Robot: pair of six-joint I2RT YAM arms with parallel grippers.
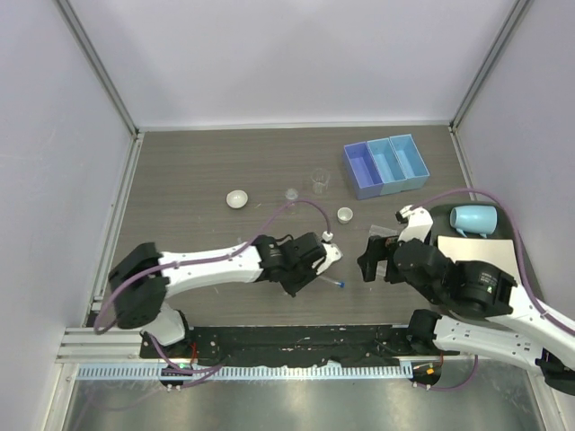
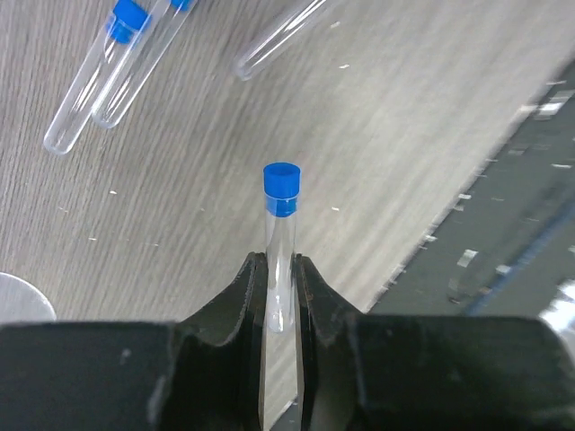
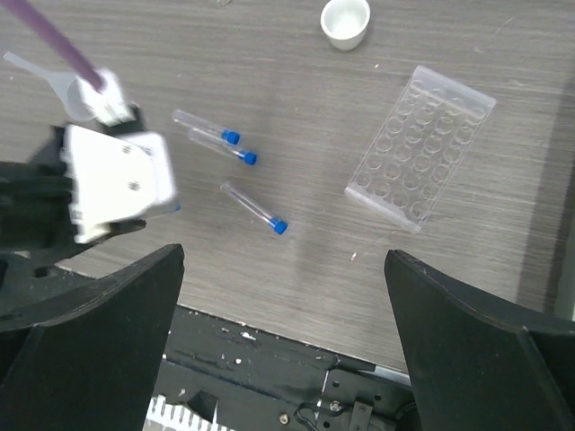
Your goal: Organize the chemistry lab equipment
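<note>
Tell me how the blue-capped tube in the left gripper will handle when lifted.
The tube looks thin, smooth and clear, so probably light, rigid and slippery. The left gripper pinches it near the closed end, so it may pivot. Round, it would likely roll if dropped.

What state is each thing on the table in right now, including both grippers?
left gripper: shut on blue-capped tube
right gripper: open
loose tubes: three, lying flat, capped
tube rack: flat, empty
blue three-compartment tray: empty
pale blue mug: on its side
white dishes: upright, empty
</note>
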